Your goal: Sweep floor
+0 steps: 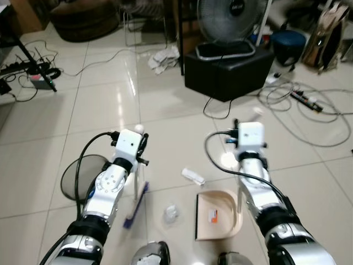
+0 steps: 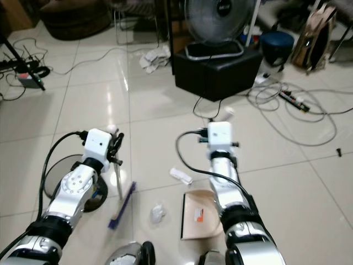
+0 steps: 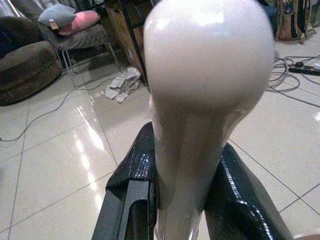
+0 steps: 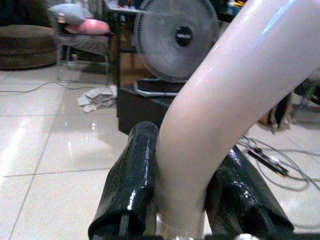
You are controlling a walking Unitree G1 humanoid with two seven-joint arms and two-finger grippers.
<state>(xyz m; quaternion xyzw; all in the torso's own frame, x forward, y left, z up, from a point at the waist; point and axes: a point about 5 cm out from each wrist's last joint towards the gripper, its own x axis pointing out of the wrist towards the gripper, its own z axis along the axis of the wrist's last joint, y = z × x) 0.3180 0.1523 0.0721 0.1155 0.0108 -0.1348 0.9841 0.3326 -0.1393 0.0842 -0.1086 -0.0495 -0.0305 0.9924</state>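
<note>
From my left eye I look down at the tiled floor. My left tool carries the broom, its purple brush head down on the tiles just beside a small crumpled scrap. My right tool carries the beige dustpan, which lies flat on the floor with its mouth turned toward the scrap. A white wrapper lies just beyond the pan. Both bits are loose on the tiles and the pan holds only what looks like a sticker, so I judge the sweeping barely begun: scrap and wrapper both remain to be brushed in.

My right eye gives the same scene and adds the dark round bin under my left arm, plus more crumpled paper far off by the fan.

My left wrist shows what the head views cannot: both black fingers clamped tight against the pale, knob-ended broom handle, no gap either side.

My right wrist likewise shows its fingers closed firmly around the curved dustpan handle, with the fan beyond.
</note>
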